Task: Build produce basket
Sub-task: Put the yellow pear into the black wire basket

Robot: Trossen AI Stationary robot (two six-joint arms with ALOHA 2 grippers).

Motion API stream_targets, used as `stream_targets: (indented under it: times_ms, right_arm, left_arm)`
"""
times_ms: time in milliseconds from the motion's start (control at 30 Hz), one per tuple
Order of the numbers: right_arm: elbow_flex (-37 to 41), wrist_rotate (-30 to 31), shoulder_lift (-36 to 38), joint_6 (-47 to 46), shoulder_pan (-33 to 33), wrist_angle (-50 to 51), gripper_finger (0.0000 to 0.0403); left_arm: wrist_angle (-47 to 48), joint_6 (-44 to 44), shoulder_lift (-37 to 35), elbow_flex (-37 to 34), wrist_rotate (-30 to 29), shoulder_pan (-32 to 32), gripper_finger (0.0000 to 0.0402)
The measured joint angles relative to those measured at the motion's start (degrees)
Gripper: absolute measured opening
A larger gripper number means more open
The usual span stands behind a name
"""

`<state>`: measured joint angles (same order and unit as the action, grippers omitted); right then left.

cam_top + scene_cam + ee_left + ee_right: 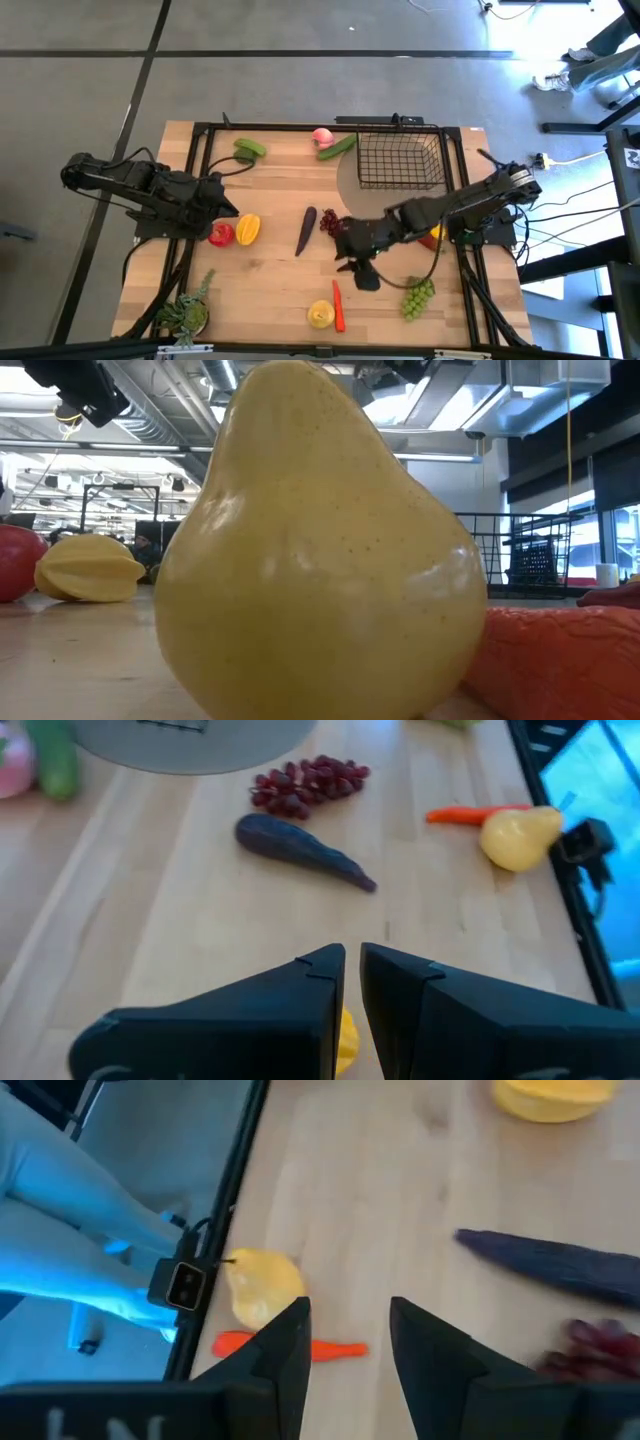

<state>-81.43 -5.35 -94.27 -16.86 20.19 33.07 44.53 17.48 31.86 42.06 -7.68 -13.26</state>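
Where it lies, eggplant (306,231) (dark purple) tapers.

You see a black wire-mesh basket (400,160) at upper right of the high view, on a pale wood table (270,290). Centre frame lie a dark purple eggplant (306,230) and dark red grapes (330,222). Lower down sit green grapes (418,296), an orange carrot (338,306) and a yellow pear (320,315); left, a red fruit (221,234).
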Motion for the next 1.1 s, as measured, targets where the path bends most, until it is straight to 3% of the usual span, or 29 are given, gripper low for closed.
stream_targets:
  times_ms: [767,1100]
  right_arm:
    - [0.0,-2.2,-13.8,5.6,8.6,-20.7,0.0131]
    - [0.0,-2.2,-17.4,5.4,8.6,-22.8,0.0131]
  left_arm:
    - [0.0,-0.1,0.0,0.0,1.4,0.0,0.0027]
    - [0.0,-3.1,0.0,0.0,1.4,0.0,0.0027]
